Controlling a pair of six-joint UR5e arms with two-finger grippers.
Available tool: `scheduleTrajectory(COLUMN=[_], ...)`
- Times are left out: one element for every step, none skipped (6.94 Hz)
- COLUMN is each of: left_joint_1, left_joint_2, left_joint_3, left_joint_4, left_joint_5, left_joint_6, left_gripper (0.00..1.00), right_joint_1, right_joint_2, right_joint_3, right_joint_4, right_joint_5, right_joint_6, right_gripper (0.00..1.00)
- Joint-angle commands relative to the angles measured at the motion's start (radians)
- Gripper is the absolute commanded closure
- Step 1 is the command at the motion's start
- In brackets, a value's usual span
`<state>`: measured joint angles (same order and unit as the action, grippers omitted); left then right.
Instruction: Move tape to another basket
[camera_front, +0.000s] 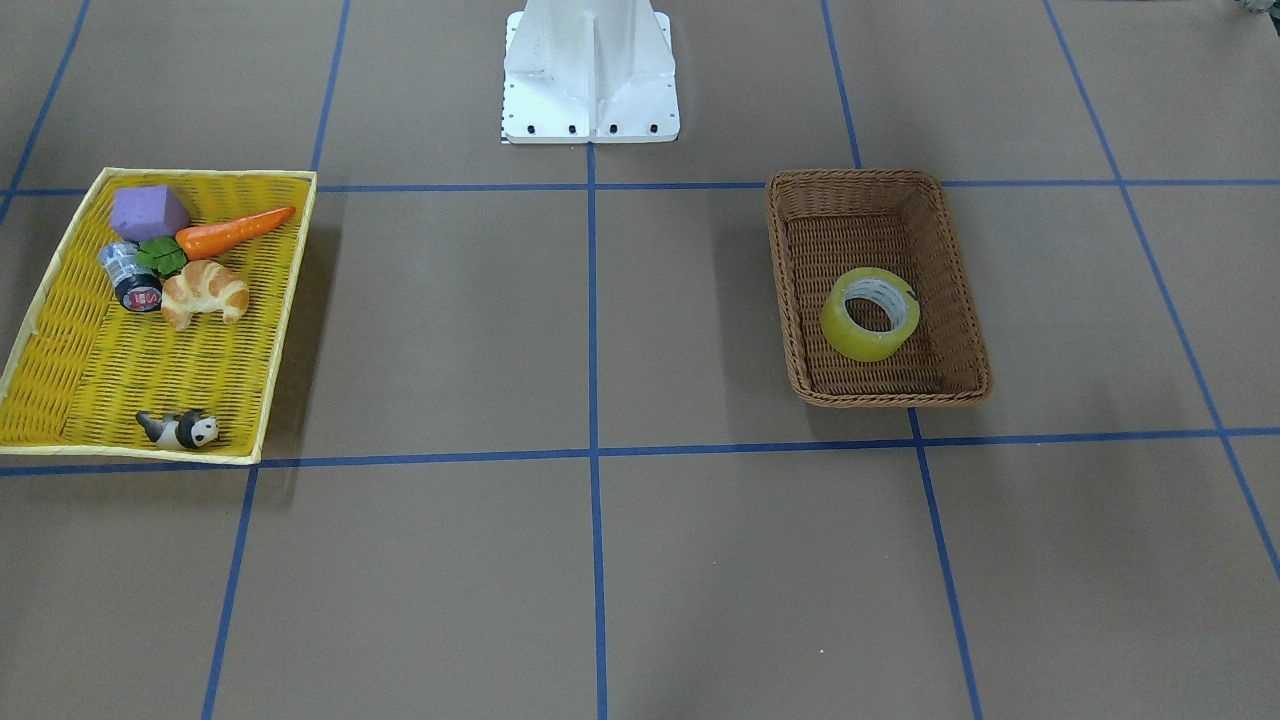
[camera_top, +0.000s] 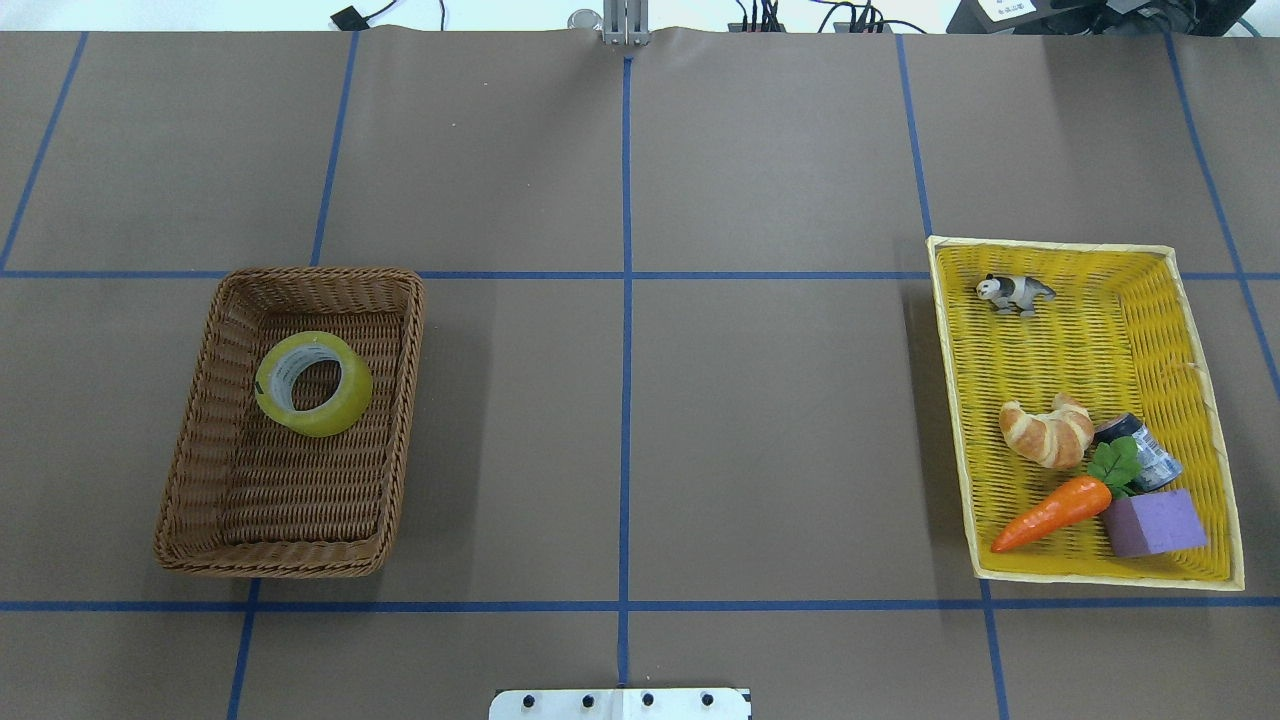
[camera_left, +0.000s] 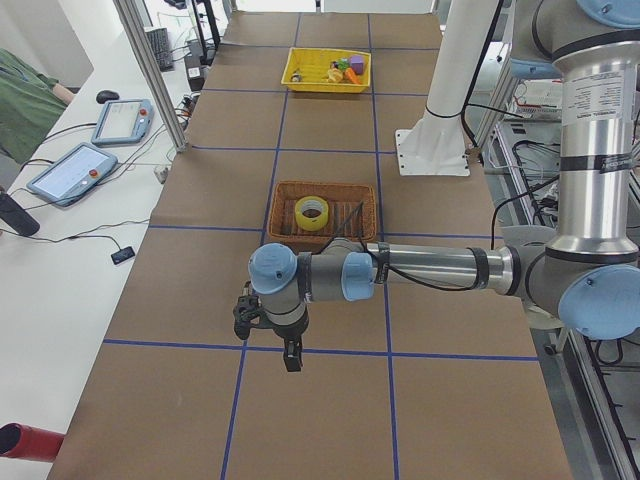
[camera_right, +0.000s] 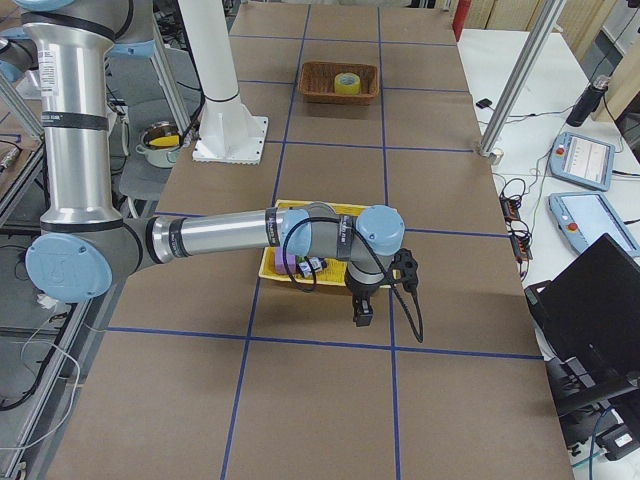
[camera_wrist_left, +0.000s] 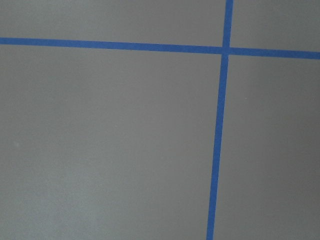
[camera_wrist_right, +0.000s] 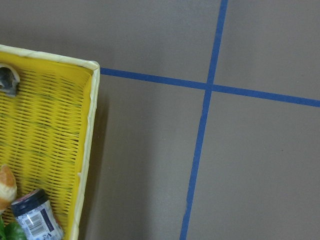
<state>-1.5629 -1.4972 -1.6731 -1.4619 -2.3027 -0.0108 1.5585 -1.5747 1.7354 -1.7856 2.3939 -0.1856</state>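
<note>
The wide yellow-green translucent tape roll (camera_top: 313, 383) lies flat inside the deep brown wicker basket (camera_top: 200, 420), while the left pincer (camera_left: 292, 358) and right pincer (camera_right: 362, 315) hang well apart from it, their spread impossible to tell, so the move looks finished or unbegun, and any pickup calls for the left arm to come over that basket.

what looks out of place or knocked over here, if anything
Nothing looks spilled or damaged. The tape sits alone in the brown basket, lying flat. The small can lies on its side in the yellow tray, pressed against the toy food. Everything is inside a container.
</note>
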Motion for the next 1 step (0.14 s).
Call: scheduleTrajectory(left_joint_1=[0.0], left_joint_2=[0.0], left_joint_3=[0.003], left_joint_4=[0.0], left_joint_5=[0.0], left_joint_6=[0.0], left_gripper=[0.02], right_joint_1=[0.0], right_joint_2=[0.007], right_joint_3=[0.0], right_joint_4=[0.0], right_joint_5=[0.002], right_joint_6=[0.0], right_gripper=[0.0])
